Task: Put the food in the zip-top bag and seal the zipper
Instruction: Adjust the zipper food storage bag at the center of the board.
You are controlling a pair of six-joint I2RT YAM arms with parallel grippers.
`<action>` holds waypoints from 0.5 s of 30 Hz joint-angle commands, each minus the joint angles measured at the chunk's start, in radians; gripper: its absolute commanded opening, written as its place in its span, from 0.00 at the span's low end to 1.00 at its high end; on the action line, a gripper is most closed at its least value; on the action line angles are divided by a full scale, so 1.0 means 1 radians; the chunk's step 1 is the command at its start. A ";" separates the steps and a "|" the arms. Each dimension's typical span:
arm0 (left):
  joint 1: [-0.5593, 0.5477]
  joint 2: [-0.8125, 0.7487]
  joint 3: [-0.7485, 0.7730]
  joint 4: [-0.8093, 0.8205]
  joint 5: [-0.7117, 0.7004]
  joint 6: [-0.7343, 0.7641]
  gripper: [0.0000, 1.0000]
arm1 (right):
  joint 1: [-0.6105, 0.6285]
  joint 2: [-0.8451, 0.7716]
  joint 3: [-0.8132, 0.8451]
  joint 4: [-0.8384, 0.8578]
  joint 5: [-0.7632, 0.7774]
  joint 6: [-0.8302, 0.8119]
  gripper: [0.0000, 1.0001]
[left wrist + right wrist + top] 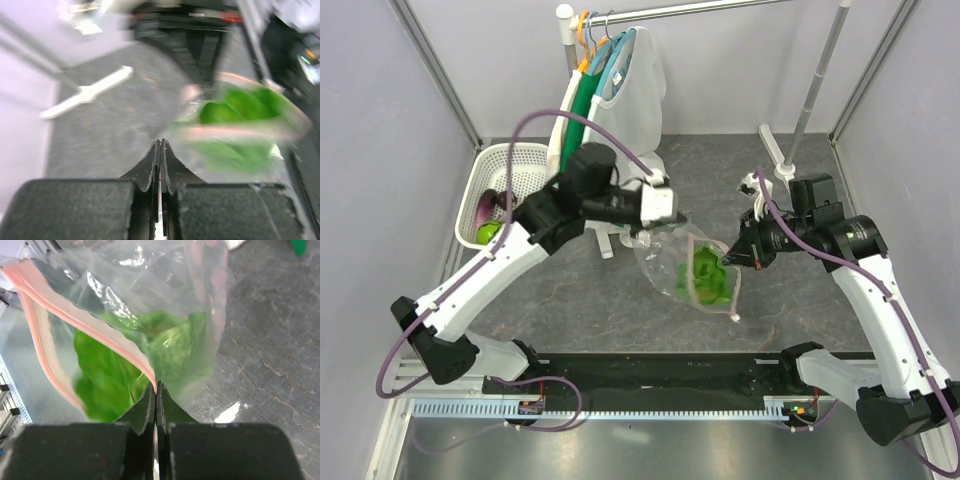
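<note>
The clear zip-top bag (663,262) hangs above the table between my two grippers, with the green lettuce head (706,277) inside it. My right gripper (155,384) is shut on the end of the pink zipper (90,325) at the bag's mouth, and the lettuce (110,375) shows just behind the strip. My left gripper (161,142) is shut at the bag's upper left edge (665,228). Its view is blurred, with the lettuce (240,110) and zipper (225,132) off to the right of the tips. The purple eggplant (485,208) and small green fruit (488,232) lie in the basket.
A white laundry basket (525,160) stands at the far left. Behind the bag is a clothes rack with hangers and a white mesh garment (632,90). Its white foot (772,150) rests on the grey table at the back right.
</note>
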 commanded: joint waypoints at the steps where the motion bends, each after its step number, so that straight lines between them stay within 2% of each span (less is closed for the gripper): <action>1: 0.066 -0.026 0.085 0.007 0.035 -0.168 0.02 | 0.002 -0.046 0.109 -0.077 -0.044 -0.009 0.00; 5: 0.092 -0.009 0.089 0.017 0.040 -0.283 0.02 | 0.002 -0.051 0.155 -0.115 -0.159 0.023 0.00; 6: 0.093 0.011 0.082 0.020 0.018 -0.350 0.02 | 0.002 -0.051 0.154 -0.112 -0.177 0.038 0.00; 8: 0.128 0.033 0.077 0.010 0.053 -0.414 0.02 | 0.002 -0.049 0.108 -0.088 -0.196 0.112 0.00; 9: 0.142 0.036 0.071 0.008 0.056 -0.496 0.04 | 0.002 -0.048 0.086 -0.077 -0.194 0.127 0.00; 10: 0.167 0.027 0.062 0.023 0.056 -0.548 0.19 | 0.002 -0.048 0.066 -0.057 -0.185 0.165 0.00; 11: 0.176 0.016 0.048 0.034 0.058 -0.600 0.28 | 0.002 -0.048 0.028 -0.043 -0.174 0.185 0.00; 12: 0.178 0.002 0.013 0.037 0.049 -0.701 0.34 | 0.002 -0.049 0.013 -0.025 -0.159 0.205 0.00; 13: 0.178 -0.039 -0.015 0.036 0.059 -0.740 0.39 | 0.002 -0.049 0.000 0.013 -0.153 0.254 0.00; 15: 0.176 -0.096 -0.144 0.049 0.087 -0.837 0.45 | 0.000 -0.045 -0.021 0.066 -0.110 0.302 0.00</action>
